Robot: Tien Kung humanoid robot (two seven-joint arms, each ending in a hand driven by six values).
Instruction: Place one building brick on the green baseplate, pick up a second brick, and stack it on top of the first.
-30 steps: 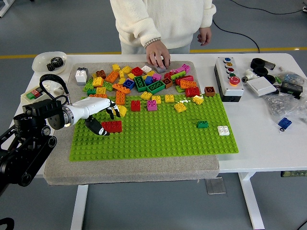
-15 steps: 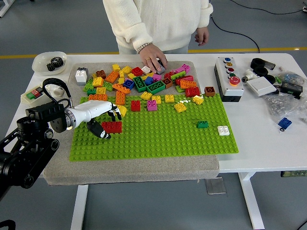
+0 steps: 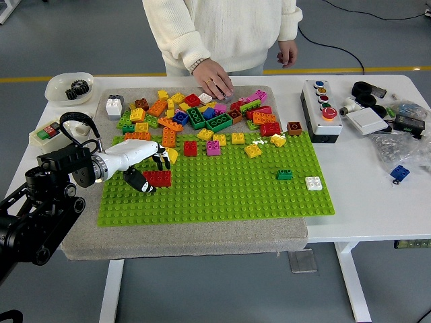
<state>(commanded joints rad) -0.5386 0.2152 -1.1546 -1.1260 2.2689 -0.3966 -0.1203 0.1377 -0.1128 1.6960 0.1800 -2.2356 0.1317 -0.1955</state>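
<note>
Red brick (image 3: 157, 177) on green baseplate (image 3: 222, 188); left robot hand (image 3: 149, 168) beside it.

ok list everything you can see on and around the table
green baseplate: one, green, on a grey mat mid-table
red brick: one, red, on the baseplate's left part, at the left hand
loose bricks: a many-coloured pile along the baseplate's far edge
green brick: one, baseplate right
white brick: one, baseplate right
button box: one, white, right of the mat
white bowl: one, far left, dark gears inside
blue brick: one, far right among clutter
person's hand: one, resting on the pile at the far side
left hand: white, fingers curled over the red brick; whether it grips is unclear
</note>
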